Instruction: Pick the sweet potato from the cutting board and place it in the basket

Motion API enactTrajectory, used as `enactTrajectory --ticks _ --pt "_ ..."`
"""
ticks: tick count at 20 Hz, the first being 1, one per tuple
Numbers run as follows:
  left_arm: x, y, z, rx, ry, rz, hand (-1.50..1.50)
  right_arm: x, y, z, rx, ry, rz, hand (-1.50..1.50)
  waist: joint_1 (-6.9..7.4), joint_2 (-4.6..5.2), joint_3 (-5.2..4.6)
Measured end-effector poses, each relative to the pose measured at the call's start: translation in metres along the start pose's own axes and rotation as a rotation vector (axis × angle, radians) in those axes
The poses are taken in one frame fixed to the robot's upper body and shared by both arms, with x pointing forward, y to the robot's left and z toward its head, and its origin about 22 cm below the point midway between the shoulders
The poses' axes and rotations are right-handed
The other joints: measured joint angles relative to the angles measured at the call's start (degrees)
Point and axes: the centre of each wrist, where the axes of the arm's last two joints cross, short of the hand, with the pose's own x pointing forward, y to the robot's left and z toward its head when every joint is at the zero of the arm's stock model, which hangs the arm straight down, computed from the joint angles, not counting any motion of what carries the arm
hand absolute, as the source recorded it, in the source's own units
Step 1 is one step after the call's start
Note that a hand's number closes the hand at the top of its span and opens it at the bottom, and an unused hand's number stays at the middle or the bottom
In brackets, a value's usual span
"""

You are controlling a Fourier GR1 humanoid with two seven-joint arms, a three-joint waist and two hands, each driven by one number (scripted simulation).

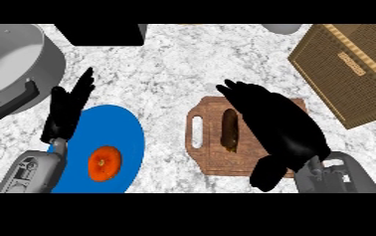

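The right hand (283, 130) is hovering spread over the cutting board (213, 160), fingers straight, holding nothing. The sweet potato (230, 129) is lying on the board just beside its fingers, toward the left. It should be lowering and curling round the middle. The basket (341, 65) is waiting beyond, partly cut off. The left hand (67, 108) is resting open.

Right hand (283, 130) over sweet potato (231, 129) (on board (213, 160))
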Motion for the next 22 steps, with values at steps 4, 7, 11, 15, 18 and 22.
enactTrajectory --ticks 4,7,11,15,18,22 --pt "0.000 -0.004 -0.002 -0.005 0.001 -0.003 0.00 -0.010 0.014 -0.004 -0.002 0.040 0.020 -1.50 0.04 0.07 0.01" --pt "-0.001 -0.006 -0.002 -0.005 -0.002 -0.006 0.00 -0.012 0.023 -0.016 0.007 0.059 0.015 -1.50 0.13 0.10 0.03" --pt "-0.003 0.000 0.003 -0.006 -0.003 -0.008 0.00 -0.025 0.037 -0.022 0.024 0.072 0.003 -1.50 0.17 0.09 0.02" --pt "0.001 -0.001 -0.001 -0.004 -0.004 -0.009 0.00 -0.031 0.056 -0.037 0.026 0.076 0.006 -1.50 0.16 0.11 0.03" --pt "-0.001 -0.001 -0.003 -0.003 -0.006 -0.005 0.00 -0.031 0.065 -0.043 0.023 0.071 0.008 -1.50 0.15 0.12 0.03" --pt "-0.003 0.000 -0.003 -0.008 0.003 -0.007 0.00 -0.035 0.074 -0.061 0.018 0.067 0.007 -1.50 0.23 0.13 0.02"
